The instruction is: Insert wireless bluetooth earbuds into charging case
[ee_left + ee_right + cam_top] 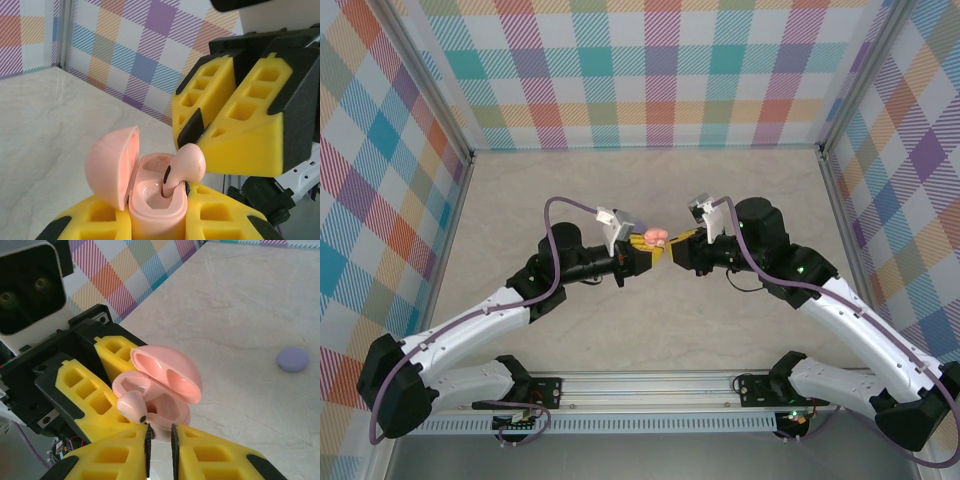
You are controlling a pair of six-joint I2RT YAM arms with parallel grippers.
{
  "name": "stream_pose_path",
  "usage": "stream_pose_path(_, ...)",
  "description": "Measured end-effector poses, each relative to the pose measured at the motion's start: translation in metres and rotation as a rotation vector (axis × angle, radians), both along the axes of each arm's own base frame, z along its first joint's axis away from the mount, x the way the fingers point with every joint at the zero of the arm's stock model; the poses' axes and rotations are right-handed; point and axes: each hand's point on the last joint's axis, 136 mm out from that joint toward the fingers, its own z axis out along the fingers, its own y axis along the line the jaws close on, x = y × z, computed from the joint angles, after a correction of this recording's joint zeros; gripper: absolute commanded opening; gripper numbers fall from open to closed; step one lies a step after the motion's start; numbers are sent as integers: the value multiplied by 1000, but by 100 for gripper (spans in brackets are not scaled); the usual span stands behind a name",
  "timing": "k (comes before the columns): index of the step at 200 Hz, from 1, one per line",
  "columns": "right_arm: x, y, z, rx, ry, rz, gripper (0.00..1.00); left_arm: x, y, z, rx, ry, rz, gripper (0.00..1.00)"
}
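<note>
Pink, smooth plastic makes up the case (156, 202), a rounded shell clamped upright between the ribbed yellow foam fingers (95, 221) of the left gripper (157, 225), which is closed firmly on its lower half. Its domed lid (111, 165) is tipped open to the left of that grip, showing two shallow glossy hollows inside. A pale pink earbud (186, 165) stands in the case slot nearest the right gripper (160, 437), stem down in the slot and bulbous head still above the rim. The right gripper's fingers stand narrow, with a thin empty slit between their dark pads, and their tips are just beside the earbud's head. I cannot tell whether they touch it. Both sets of fingers are blocky wedges with square cut-outs, nose to nose with little room between them. Farther out past the right fingertips, a flat round purple disc (293, 359) lies well apart on the pale marbled table (240, 300), with open bare surface all around it.
</note>
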Motion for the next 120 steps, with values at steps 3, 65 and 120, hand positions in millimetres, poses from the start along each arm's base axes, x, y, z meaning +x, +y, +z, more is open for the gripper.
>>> stream_pose_path(3, 0, 0, 0, 0, 0, 1, 20, 0, 0, -1, 1, 1, 0, 0)
stream_pose_path(65, -3, 6, -4, 1, 23, 35, 21, 1, -4, -8, 26, 20, -10, 0)
stream_pose_path(120, -4, 11, -4, 3, 34, 57, 21, 1, -4, -9, 31, 23, -12, 0)
